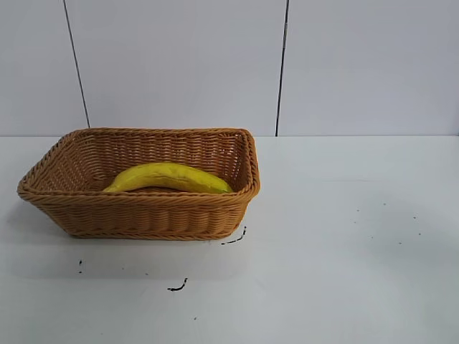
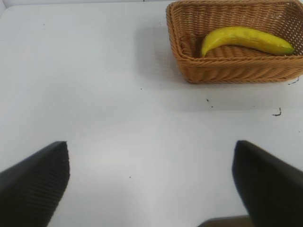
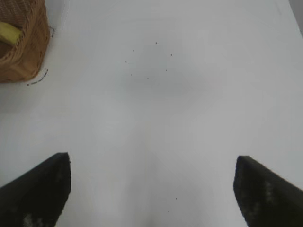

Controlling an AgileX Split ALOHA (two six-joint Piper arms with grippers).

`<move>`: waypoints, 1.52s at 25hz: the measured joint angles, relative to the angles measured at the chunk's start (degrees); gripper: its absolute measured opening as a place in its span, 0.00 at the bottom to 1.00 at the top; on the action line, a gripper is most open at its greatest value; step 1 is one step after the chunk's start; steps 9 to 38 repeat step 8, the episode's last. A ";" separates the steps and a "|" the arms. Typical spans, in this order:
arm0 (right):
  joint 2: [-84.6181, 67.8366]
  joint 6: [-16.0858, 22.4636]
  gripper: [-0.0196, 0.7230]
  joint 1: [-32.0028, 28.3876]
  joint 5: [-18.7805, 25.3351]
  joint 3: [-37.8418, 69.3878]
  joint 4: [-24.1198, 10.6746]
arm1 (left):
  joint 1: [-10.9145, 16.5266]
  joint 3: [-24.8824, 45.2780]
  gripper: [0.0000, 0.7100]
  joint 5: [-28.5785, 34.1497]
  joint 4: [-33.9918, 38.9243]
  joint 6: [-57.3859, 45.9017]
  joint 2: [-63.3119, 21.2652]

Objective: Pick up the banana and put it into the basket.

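The yellow banana (image 1: 171,178) lies inside the tan woven basket (image 1: 143,215) at the left of the white table. Both show in the left wrist view, the banana (image 2: 246,39) resting in the basket (image 2: 222,71). The right wrist view shows a corner of the basket (image 3: 26,56) with one end of the banana (image 3: 8,32). My left gripper (image 2: 151,182) is open and empty over bare table, well away from the basket. My right gripper (image 3: 152,184) is open and empty over bare table, off to the basket's side. Neither gripper shows in the exterior view.
Small dark marks (image 1: 178,287) dot the white table in front of the basket and to its right. A pale wall with two dark vertical seams (image 1: 281,68) stands behind the table.
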 joint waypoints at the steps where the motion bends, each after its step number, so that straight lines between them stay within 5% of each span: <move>1: -0.17 0.06 0.88 0.00 0.00 0.00 -0.06 | 0.00 0.00 0.98 0.00 0.00 0.00 0.00; 38: -0.25 0.29 0.88 0.00 0.05 0.13 -0.18 | 0.00 0.00 0.98 0.00 0.00 0.00 0.00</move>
